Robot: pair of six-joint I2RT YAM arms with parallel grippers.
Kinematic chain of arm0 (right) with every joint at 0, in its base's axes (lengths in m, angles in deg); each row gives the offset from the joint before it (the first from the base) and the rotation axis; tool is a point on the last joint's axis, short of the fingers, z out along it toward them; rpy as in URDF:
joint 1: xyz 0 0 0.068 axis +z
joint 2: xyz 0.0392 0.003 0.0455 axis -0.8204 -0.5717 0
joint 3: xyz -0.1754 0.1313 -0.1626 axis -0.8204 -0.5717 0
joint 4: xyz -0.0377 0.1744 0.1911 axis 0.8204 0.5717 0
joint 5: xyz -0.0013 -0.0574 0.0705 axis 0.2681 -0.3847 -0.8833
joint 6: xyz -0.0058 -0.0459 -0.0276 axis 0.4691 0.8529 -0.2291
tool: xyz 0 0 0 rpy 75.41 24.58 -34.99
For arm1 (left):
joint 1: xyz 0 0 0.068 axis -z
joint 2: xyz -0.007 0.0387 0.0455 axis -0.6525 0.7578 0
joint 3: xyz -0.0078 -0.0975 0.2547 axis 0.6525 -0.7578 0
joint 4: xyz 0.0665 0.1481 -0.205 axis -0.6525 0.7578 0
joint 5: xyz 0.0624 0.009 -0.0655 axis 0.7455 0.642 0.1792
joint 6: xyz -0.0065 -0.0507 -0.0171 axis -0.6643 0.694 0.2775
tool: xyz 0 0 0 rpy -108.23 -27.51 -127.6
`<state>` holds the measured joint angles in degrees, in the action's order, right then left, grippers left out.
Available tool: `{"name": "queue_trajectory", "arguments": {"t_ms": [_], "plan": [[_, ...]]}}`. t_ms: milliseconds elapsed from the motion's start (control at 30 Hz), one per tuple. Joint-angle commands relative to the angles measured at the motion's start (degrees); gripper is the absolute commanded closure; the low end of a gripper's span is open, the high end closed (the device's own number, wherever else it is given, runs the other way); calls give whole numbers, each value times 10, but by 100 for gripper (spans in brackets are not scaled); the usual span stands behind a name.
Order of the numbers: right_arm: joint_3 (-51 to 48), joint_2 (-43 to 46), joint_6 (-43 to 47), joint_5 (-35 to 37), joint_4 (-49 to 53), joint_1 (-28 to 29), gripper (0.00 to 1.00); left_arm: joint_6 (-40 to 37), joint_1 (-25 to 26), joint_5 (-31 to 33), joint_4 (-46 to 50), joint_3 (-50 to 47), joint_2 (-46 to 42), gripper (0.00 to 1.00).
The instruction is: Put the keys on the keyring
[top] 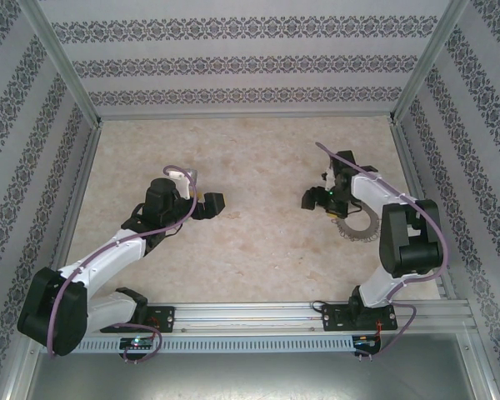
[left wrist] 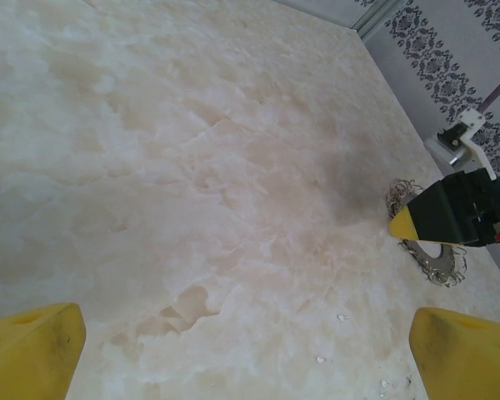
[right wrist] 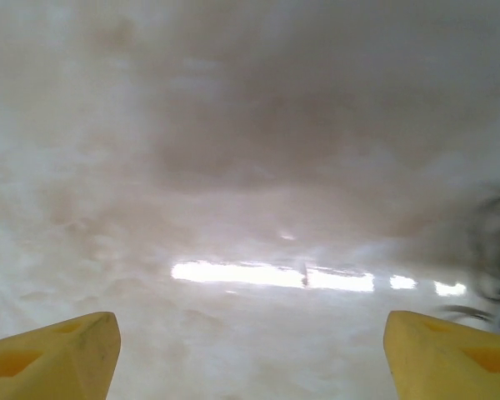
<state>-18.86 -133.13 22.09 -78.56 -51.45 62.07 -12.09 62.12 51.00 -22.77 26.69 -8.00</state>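
The keyring (top: 357,227) is a broad grey metal ring fringed with small metal pieces, lying flat on the table at the right, partly under my right arm. It also appears as the keyring (left wrist: 434,260) behind my right gripper's yellow fingertip (left wrist: 403,224), and as a blurred keyring (right wrist: 496,267) at the right edge. Loose keys are out of view. My right gripper (top: 321,202) hovers low just left of the ring; the right gripper (right wrist: 250,354) is open over bare table. My left gripper (top: 212,204) hangs mid-table; the left gripper (left wrist: 250,354) is wide open and holds nothing.
The marble-patterned table (top: 258,150) is walled by patterned panels with an aluminium frame (top: 75,92). A slotted rail (top: 258,321) carries the arm bases at the near edge. Tiny white specks (left wrist: 342,317) lie on the table before the left gripper.
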Motion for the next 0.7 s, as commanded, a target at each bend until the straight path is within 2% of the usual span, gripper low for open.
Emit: {"name": "queue_trajectory", "arguments": {"t_ms": [0, 133, 267, 433, 533, 667], "plan": [[28, 5, -23, -5, 22, 27, 18, -13, 4, 2, -22, -4, 4, 0], [52, 38, 4, 72, 66, 29, 15, -9, 4, -2, -24, -2, 6, 0], [67, 37, 53, 123, 116, -14, 13, -5, 4, -6, -24, -2, 2, 0], [78, 10, 72, 117, 112, -72, 7, -6, 5, -8, -21, -4, -16, 0], [98, -29, 73, 103, 113, -78, 2, -9, 4, -7, -14, -6, -32, 0], [104, -65, 61, 82, 92, -77, 2, -15, 4, 0, -2, -5, -47, 0]]}}
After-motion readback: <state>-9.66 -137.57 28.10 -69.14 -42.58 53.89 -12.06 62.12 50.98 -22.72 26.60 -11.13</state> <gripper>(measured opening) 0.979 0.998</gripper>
